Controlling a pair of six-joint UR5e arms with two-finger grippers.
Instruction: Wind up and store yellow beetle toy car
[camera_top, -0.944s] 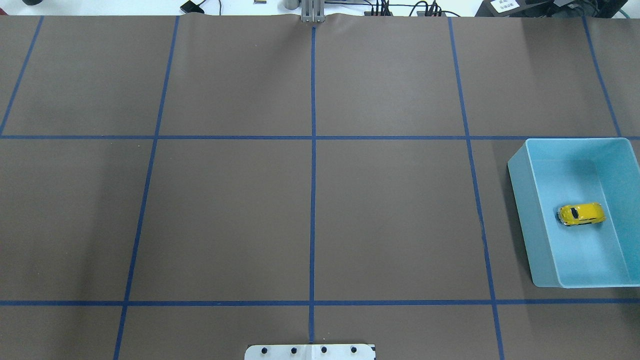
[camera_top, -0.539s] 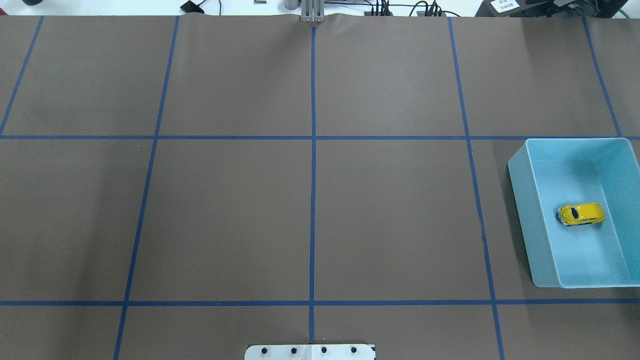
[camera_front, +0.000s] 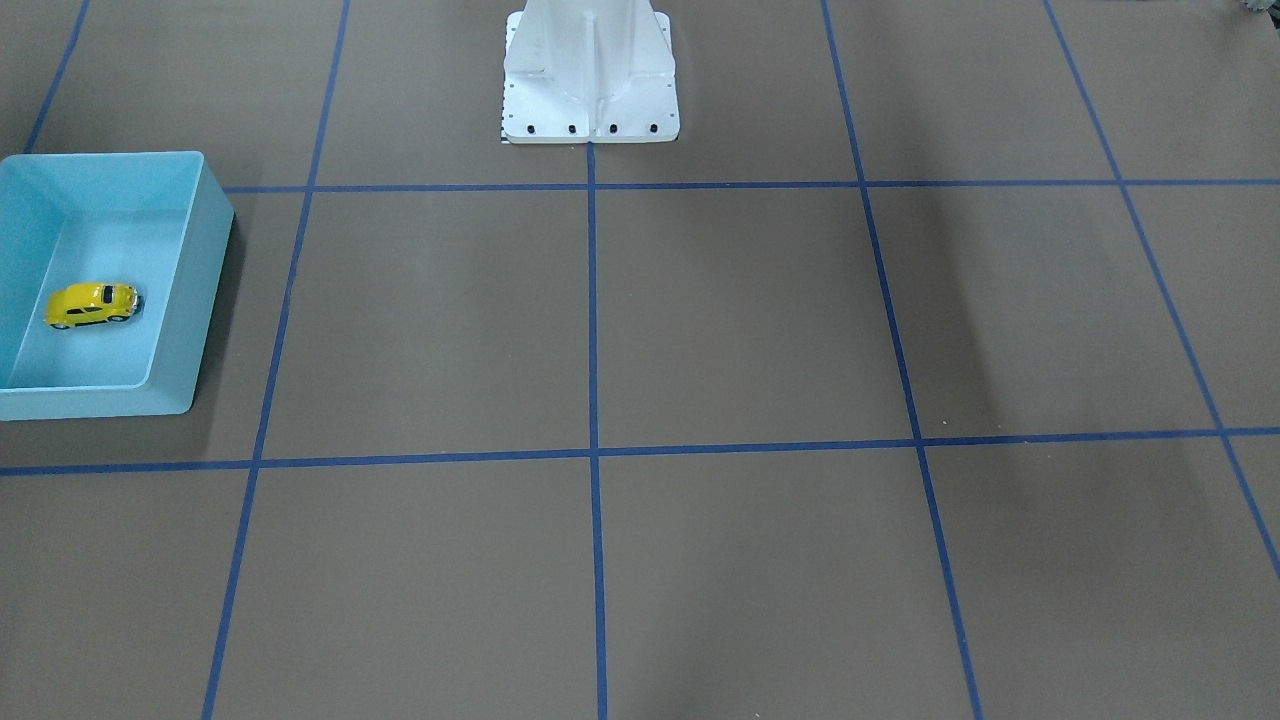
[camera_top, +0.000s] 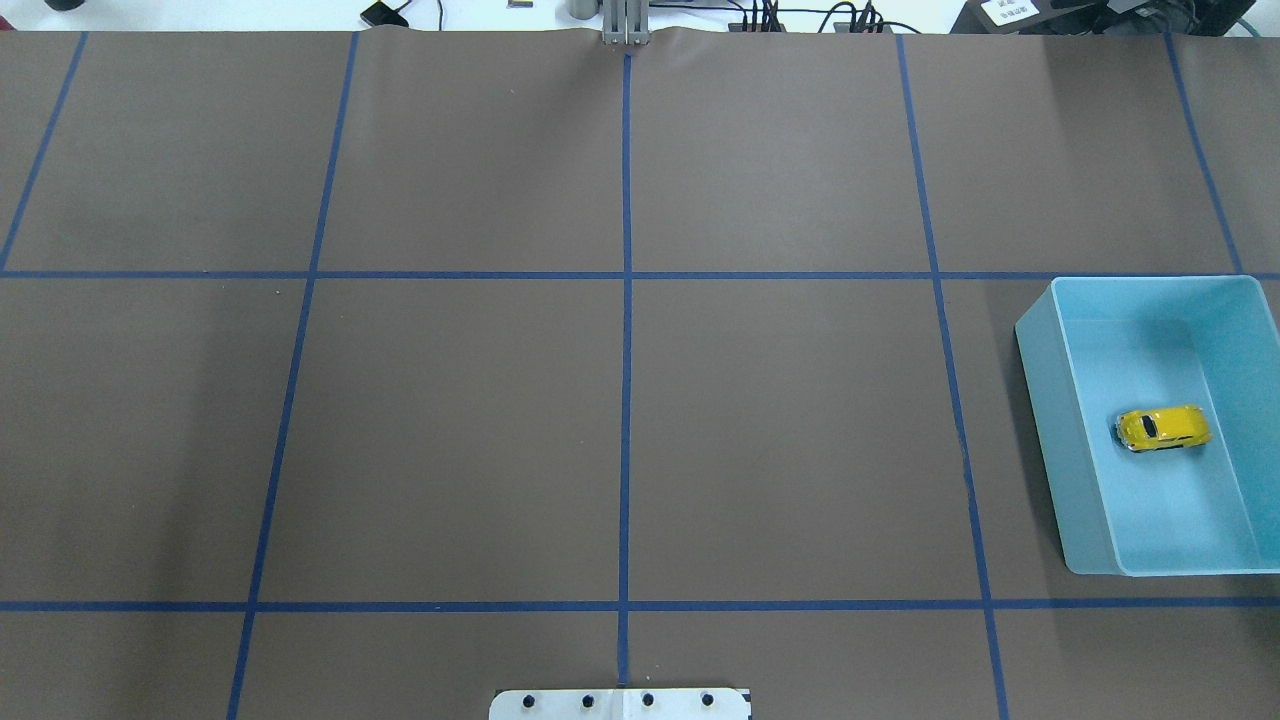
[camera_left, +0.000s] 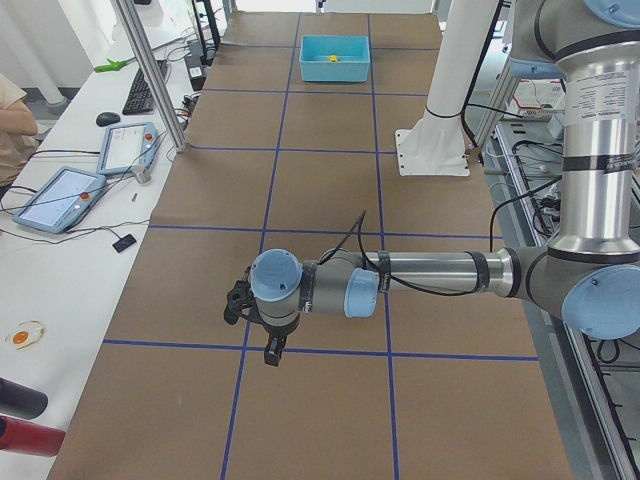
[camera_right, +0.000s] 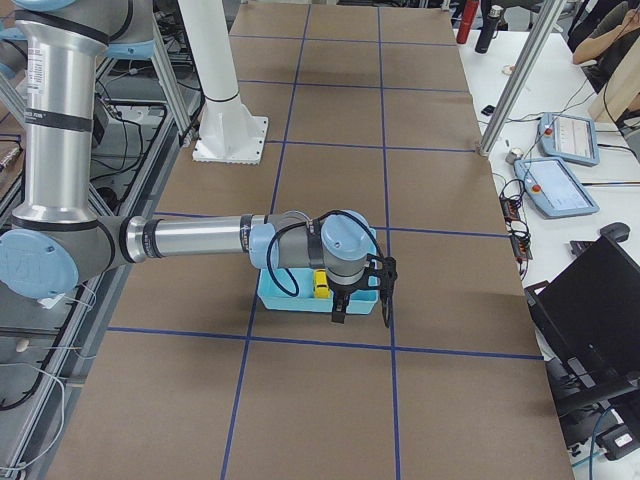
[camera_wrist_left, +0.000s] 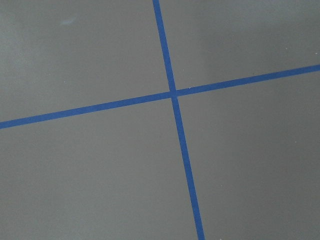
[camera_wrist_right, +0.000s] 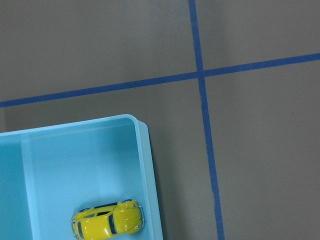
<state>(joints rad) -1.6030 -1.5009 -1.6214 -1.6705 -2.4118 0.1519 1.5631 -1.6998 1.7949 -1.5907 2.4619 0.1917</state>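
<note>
Yellow beetle toy car sits in light blue bin just under right gripper, left gripper well apart; finger spacing of both unreadable.

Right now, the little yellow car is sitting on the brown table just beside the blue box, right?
Not quite. The yellow car sits inside the blue box, on its floor, not beside it on the table. The overhead view shows it.

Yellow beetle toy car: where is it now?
In the overhead view, the yellow beetle toy car sits on the floor of the light blue bin at that view's right edge, on the robot's right side.
</note>
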